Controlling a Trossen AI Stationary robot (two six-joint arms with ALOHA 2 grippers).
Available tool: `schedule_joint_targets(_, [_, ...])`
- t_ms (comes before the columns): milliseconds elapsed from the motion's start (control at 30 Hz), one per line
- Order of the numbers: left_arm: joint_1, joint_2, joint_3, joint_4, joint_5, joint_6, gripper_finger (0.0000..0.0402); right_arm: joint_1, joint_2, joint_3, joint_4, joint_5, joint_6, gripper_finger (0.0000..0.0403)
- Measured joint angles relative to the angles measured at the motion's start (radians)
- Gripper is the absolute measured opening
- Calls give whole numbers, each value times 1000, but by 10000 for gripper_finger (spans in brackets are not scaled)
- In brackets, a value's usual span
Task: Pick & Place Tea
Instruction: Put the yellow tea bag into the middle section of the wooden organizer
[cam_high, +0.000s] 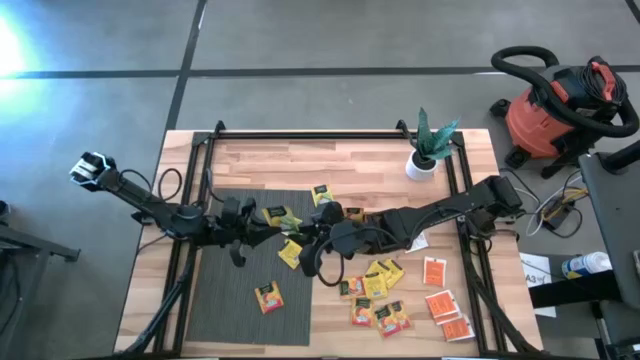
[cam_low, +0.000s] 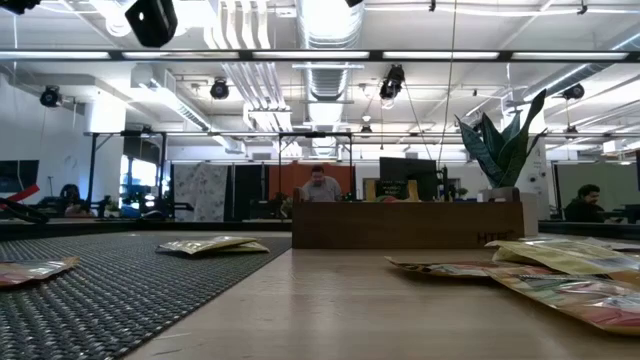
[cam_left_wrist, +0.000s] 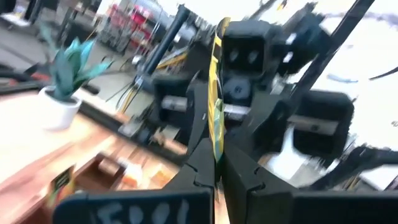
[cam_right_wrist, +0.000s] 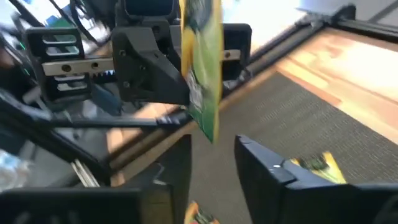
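Left gripper (cam_high: 283, 232), at the end of a dark jointed arm reaching in low from the table's left edge, is pinched tight on a yellow-and-green tea sachet (cam_right_wrist: 202, 68), held edge-up above the middle of the table; in the left wrist view the thin packet stands clamped between the two black fingers (cam_left_wrist: 202, 165). Facing it, the right gripper (cam_high: 312, 240), on an arm stretched from the right side past the potted plant (cam_high: 428, 150), is opening to let go, its jaws parted with the sachet's lower corner hanging just above the gap and neither finger (cam_right_wrist: 270, 168) touching it. Below the meeting grippers, a dark woven mat (cam_high: 225, 300) with a ribbed texture covers the left half of the pale butcher-block table (cam_high: 370, 160), which is framed by black metal rails. On the mat lie two more flat square sachets: one yellow (cam_high: 276, 215) near its right edge and one orange (cam_high: 269, 297) lower down; another yellow one lies on bare wood just off the mat's right edge. Farther right, on bare wood, a loose cluster of yellow sachets (cam_high: 378, 277) gives way to orange ones (cam_high: 392, 318) and then white-and-orange packets (cam_high: 440, 303) near the right rail. A red shop vacuum (cam_high: 555, 105) stands on the floor beyond the table's right corner.
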Motion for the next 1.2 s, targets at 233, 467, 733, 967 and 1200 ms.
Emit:
schedule_joint_targets(233, [0,15,0,-149,25,-44,9,-23,-36,77,-214,-112,-140,180])
schedule_joint_targets(467, [0,80,66,-248,26,94,8,-88,-37,172,-424,-138,-324,185])
schedule_joint_targets(733, [3,217,194,-373,-12,255,8,-103,-30,255,-480,-258,-489,183])
schedule_joint_targets(967, [32,260,218,-371,-1,301,11,-99,-30,265,-570,-306,-460,183])
schedule_joint_targets(1200, [80,266,220,-370,42,308,12,-87,-26,260,-572,-321,-454,180])
